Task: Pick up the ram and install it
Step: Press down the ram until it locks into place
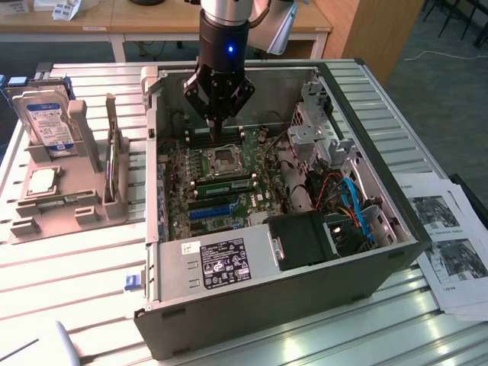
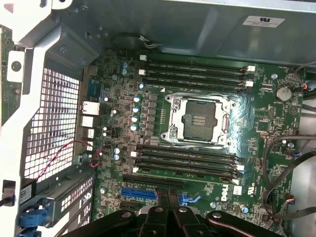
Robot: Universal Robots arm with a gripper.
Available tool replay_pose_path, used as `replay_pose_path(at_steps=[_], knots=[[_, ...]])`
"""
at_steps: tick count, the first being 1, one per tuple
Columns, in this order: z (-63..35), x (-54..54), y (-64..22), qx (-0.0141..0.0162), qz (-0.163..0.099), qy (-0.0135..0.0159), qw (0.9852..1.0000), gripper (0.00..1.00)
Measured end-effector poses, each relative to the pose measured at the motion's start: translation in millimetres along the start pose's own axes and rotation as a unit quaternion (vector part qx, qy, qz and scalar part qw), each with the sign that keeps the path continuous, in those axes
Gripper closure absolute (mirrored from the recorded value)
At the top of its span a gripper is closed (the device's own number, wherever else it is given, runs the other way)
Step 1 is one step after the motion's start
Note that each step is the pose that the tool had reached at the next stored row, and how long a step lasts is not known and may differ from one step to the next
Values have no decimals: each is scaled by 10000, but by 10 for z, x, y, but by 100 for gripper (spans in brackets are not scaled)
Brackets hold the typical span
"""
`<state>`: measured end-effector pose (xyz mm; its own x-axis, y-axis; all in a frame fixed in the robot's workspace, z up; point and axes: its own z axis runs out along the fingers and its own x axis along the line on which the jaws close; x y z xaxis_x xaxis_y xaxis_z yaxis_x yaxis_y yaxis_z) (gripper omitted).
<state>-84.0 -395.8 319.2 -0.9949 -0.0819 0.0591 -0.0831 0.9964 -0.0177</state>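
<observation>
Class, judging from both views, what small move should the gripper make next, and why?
Probably open its fingers. The gripper hangs shut, with nothing visibly held, above the motherboard near the CPU socket, so it cannot grasp anything as it stands.

Matt grey sheet-metal computer case (image 1: 252, 293), glossy green circuit-board motherboard (image 2: 266, 143) with shiny metal processor socket (image 2: 199, 120), ribbed brushed-aluminium table (image 1: 69, 282), white paper printouts (image 1: 446, 244), matt black plastic-looking gripper (image 1: 216, 116)

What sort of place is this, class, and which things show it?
Probably a robotics lab or workshop: an open computer case on a slatted metal table, hard drives in a holder, and desks behind.
</observation>
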Motion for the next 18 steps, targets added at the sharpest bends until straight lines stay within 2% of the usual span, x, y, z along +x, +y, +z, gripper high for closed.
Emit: replay_pose_path(at_steps=[6,11,18], knots=[[1,2,0,-25,-2,-24,10000,90],[0,3,0,-27,5,-25,10000,90],[1,3,0,-41,259,-27,9997,90]])
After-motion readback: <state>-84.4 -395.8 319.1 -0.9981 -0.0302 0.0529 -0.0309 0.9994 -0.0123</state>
